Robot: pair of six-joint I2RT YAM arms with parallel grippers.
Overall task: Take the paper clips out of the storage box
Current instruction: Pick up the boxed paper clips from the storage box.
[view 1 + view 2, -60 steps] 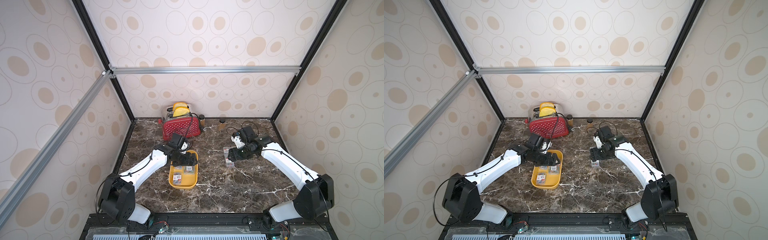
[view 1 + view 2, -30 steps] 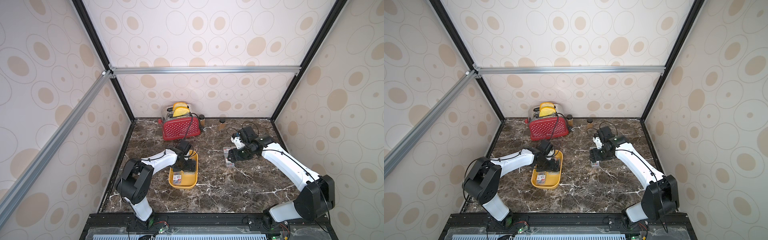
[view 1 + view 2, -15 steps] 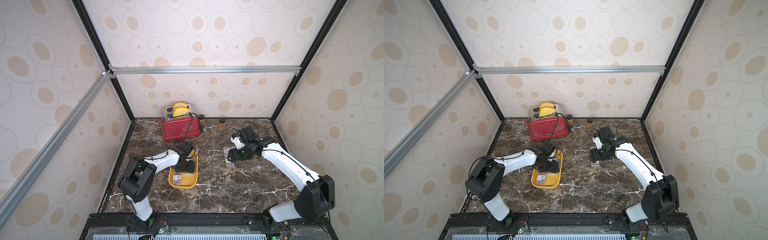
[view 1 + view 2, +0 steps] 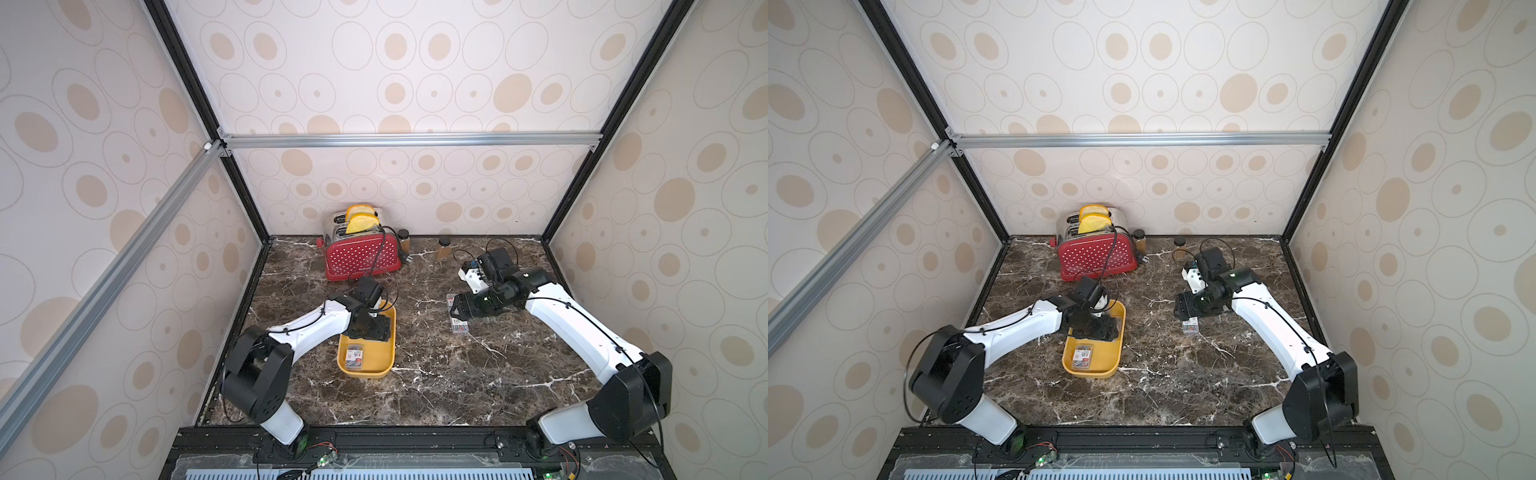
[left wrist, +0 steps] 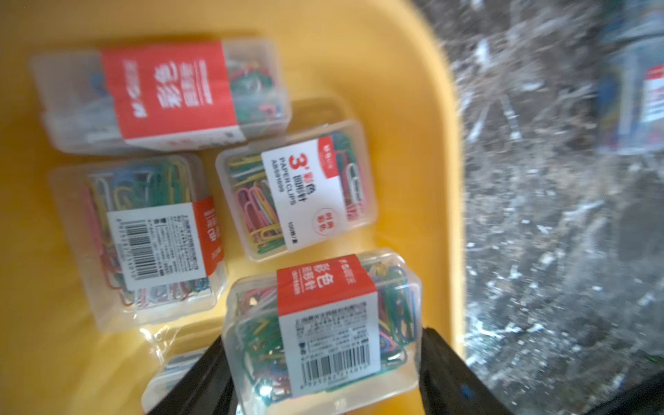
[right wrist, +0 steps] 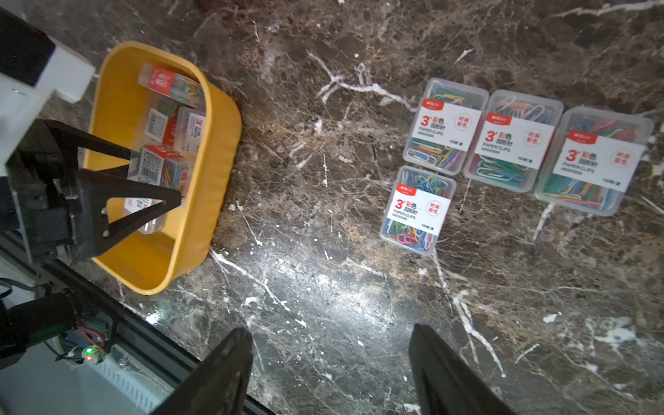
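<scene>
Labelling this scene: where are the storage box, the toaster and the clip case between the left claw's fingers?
storage box [image 4: 368, 373]: top view, near rim.
toaster [image 4: 361, 257]: top view, red side.
clip case [image 5: 330, 341]: left wrist view, barcode label.

Re-posed L arm [image 4: 307, 328] since 2 s ago, big black joint shifted nearer box [image 4: 365, 375]. Pushed L gripper [image 6: 156, 178] further in over box. Narrowed jaws from wide to a pinch on one case [image 5: 323, 323], both sides touching.
</scene>
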